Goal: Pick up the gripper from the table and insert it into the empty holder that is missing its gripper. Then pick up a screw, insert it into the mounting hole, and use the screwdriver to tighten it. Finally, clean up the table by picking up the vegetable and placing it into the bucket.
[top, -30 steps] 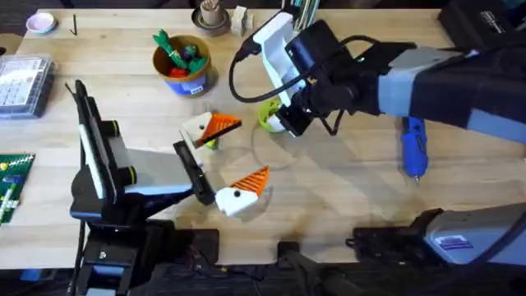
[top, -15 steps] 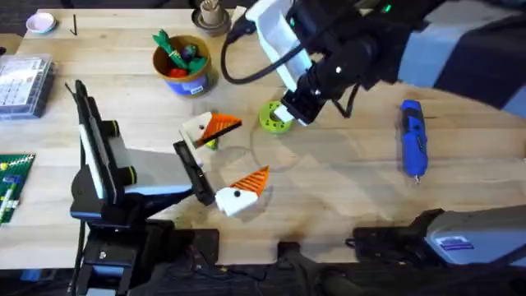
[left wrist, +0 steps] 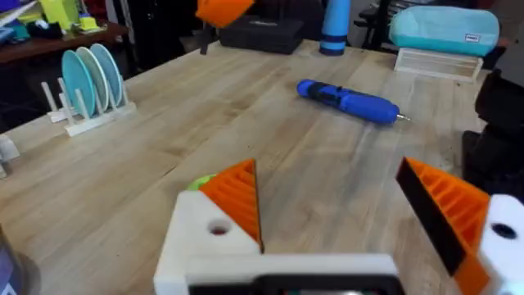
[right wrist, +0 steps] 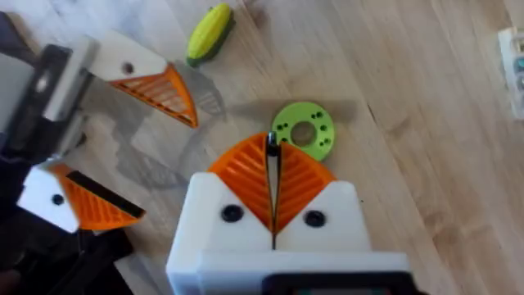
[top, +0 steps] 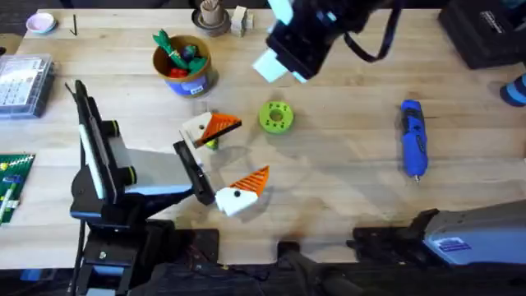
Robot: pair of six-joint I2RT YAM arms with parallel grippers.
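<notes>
Nearest the bases, the left gripper [top: 251,150], two white plastic blocks tipped with orange ribbed wedges, lies low over the wooden table [top: 345,185] with its jaws spread wide. The small yellow toy vegetable [top: 211,144] with a green end rests on the table at the far finger's base. The flat green disc with holes [top: 276,117] sits at one o'clock from that gripper. The blue pen-shaped screwdriver [top: 413,138] lies well apart at three o'clock. The tan-yellow bucket [top: 182,62] stands at eleven o'clock, holding red and green toys. Farthest, the right gripper [right wrist: 273,152] hangs raised beyond the disc, its pads pressed together.
</notes>
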